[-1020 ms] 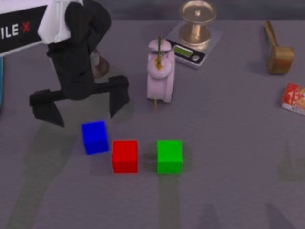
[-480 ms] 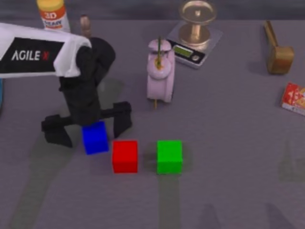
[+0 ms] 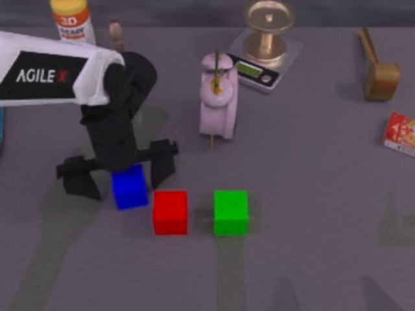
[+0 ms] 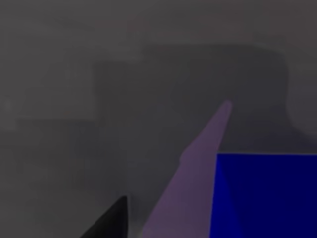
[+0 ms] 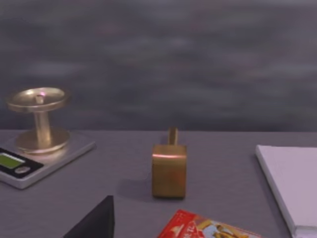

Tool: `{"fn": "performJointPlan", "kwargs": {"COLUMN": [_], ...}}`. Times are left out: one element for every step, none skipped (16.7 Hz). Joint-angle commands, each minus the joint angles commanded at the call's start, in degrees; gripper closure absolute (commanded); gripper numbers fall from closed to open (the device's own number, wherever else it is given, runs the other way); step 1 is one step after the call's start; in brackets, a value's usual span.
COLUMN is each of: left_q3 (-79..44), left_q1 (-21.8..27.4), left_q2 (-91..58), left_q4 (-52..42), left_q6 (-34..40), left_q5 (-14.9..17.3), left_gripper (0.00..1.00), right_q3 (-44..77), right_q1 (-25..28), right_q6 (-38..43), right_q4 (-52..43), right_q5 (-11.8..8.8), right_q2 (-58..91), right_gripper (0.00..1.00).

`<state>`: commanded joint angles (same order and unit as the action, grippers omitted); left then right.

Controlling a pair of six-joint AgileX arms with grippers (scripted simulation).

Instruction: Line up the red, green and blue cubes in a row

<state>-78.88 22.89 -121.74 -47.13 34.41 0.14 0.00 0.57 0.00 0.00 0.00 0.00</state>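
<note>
The left pincer (image 3: 118,173) hangs spread wide over the left half of the counter (image 3: 311,194), one dark finger on each side of the blue cube (image 3: 129,186), neither finger visibly touching it. From above, the cube sits in the gap, nearer the finger on the red side than the outer one, and slightly toward the counter's near edge from the line between the fingertips. In the left wrist view the blue cube (image 4: 265,196) fills the frame's corner close to the camera, with one black fingertip (image 4: 110,220) showing beside it, so the pincer looks low enough to close on it.

The relation that matters: the blue cube is turned a little askew and lies slightly farther from the near edge than its neighbours. The red cube (image 3: 170,212) is just beside it, its corner near the blue one's, and the green cube (image 3: 231,212) lies beyond the red, square to it and apart by a small gap. Red and green already form a line parallel to the near edge; blue needs a short shift toward that edge and a small twist to join it. The left arm is plainly the nearer one.

The right pincer (image 5: 94,220) is parked off by the right edge, showing only one dark finger in its wrist view; whether it is spread or closed cannot be told.
</note>
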Motion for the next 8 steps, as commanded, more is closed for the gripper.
{"fn": "performJointPlan", "kwargs": {"left_q3": [0.00, 0.00, 0.00, 0.00, 0.00, 0.00, 0.00, 0.00], "left_q1": [0.00, 0.00, 0.00, 0.00, 0.00, 0.00, 0.00, 0.00], "left_q2": [0.00, 0.00, 0.00, 0.00, 0.00, 0.00, 0.00, 0.00], "left_q4": [0.00, 0.00, 0.00, 0.00, 0.00, 0.00, 0.00, 0.00], "left_q6": [0.00, 0.00, 0.00, 0.00, 0.00, 0.00, 0.00, 0.00], "left_q5": [0.00, 0.00, 0.00, 0.00, 0.00, 0.00, 0.00, 0.00], "left_gripper": [0.38, 0.45, 0.53, 0.60, 0.68, 0.75, 0.83, 0.90], "right_q3": [0.00, 0.00, 0.00, 0.00, 0.00, 0.00, 0.00, 0.00], "right_q1": [0.00, 0.00, 0.00, 0.00, 0.00, 0.00, 0.00, 0.00], "right_q6": [0.00, 0.00, 0.00, 0.00, 0.00, 0.00, 0.00, 0.00], "right_q4": [0.00, 0.00, 0.00, 0.00, 0.00, 0.00, 0.00, 0.00], "right_q5": [0.00, 0.00, 0.00, 0.00, 0.00, 0.00, 0.00, 0.00], "right_q2": [0.00, 0.00, 0.00, 0.00, 0.00, 0.00, 0.00, 0.00], "right_gripper": [0.00, 0.00, 0.00, 0.00, 0.00, 0.00, 0.00, 0.00]}}
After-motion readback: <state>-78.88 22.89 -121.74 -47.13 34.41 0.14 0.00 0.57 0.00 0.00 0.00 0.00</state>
